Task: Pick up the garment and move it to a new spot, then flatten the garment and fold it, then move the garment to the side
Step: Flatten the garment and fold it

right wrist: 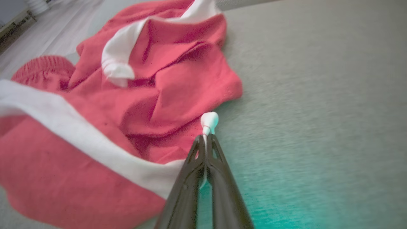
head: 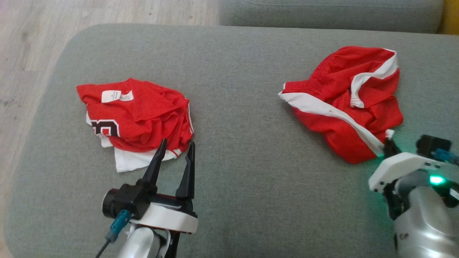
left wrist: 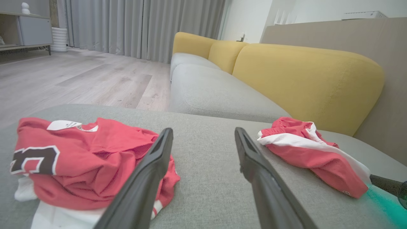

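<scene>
The crumpled red mesh shorts [head: 344,104] with broad white side stripes lie bunched on the right part of the grey fabric sofa seat [head: 244,71]. The elastic waistband is turned toward the far edge and one leg is folded over the other, so the cloth sits in loose ridges rather than flat. The near corner, where a white stripe meets the hem, is pinched by the right gripper [head: 389,145]. In the right wrist view its two dark fingers are pressed together on that white trim, and a small nub of fabric [right wrist: 209,121] pokes out past the tips.

I judge this to be the first step, the pick-up, with the grasp just made and the cloth not yet lifted. The next move calls for a steady rise, high enough for the trailing folds to clear the seat, before carrying the shorts to a fresh spot. The thin hold on one corner could slip.

The left gripper [head: 177,145] hovers with its fingers spread wide and empty, just beside a heaped red-and-white numbered jersey [head: 136,114] on the left of the seat.
</scene>
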Robot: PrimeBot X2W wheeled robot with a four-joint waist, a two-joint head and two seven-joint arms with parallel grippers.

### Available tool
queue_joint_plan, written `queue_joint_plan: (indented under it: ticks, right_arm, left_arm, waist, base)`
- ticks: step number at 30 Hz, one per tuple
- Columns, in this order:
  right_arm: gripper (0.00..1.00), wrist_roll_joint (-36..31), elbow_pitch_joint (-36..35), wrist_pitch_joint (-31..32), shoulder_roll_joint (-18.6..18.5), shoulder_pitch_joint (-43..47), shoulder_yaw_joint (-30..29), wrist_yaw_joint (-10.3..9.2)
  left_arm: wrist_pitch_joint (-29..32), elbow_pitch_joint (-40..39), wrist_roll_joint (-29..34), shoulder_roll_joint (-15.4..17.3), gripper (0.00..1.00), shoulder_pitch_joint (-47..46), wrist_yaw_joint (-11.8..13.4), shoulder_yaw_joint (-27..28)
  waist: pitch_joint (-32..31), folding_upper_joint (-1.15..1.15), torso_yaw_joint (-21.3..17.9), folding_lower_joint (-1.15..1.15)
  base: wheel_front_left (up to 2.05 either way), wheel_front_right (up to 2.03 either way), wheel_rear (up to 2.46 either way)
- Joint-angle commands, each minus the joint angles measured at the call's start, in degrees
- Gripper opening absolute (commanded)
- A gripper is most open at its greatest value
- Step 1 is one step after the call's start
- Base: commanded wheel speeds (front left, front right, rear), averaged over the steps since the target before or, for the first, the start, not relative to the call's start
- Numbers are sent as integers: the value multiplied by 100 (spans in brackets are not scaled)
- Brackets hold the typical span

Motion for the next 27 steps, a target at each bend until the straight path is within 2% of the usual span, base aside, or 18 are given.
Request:
queue_joint_plan:
  ticks: [1,6,12,17,20,21,22,27]
  right_arm:
    - [0,-128,-201,-155,-28,-118,-66,39]
    - [0,-416,-731,-301,-28,-27,-643,39]
    - [0,-679,-1781,-300,-28,112,-1217,39]
    - [0,-724,-2462,-328,-28,290,-1569,39]
    - [0,-681,-2634,-277,-28,406,-1703,39]
    - [64,-689,-2661,-269,-28,444,-1720,39]
    - [100,-655,-2667,-260,-28,471,-1709,39]
    - [100,-441,-2827,-522,-28,639,-1109,39]
  left_arm:
    - [-55,-171,-25,-10,100,-214,30,196]
    - [-55,-195,-9,-10,100,-142,34,243]
    - [-55,-237,-20,-10,100,-116,28,244]
    - [-55,-249,-53,-10,100,-130,36,211]
    - [-55,-249,-62,-10,100,-136,33,184]
    - [-55,-244,-63,-10,100,-137,25,178]
    - [-55,-235,-64,-10,100,-139,15,172]
    - [-55,-181,-61,-10,100,-132,-12,171]
  waist:
    - [-64,0,-79,0]
    - [-175,0,-295,0]
    - [-235,0,-522,0]
    - [-225,0,-578,0]
    - [-215,0,-561,0]
    - [-216,0,-547,0]
    - [-220,0,-529,0]
    - [-276,0,-430,0]
  base:
    - [0,0,0]
    - [0,0,0]
    - [0,0,0]
    - [0,0,0]
    - [0,0,0]
    - [0,0,0]
    - [0,0,0]
    - [0,0,0]
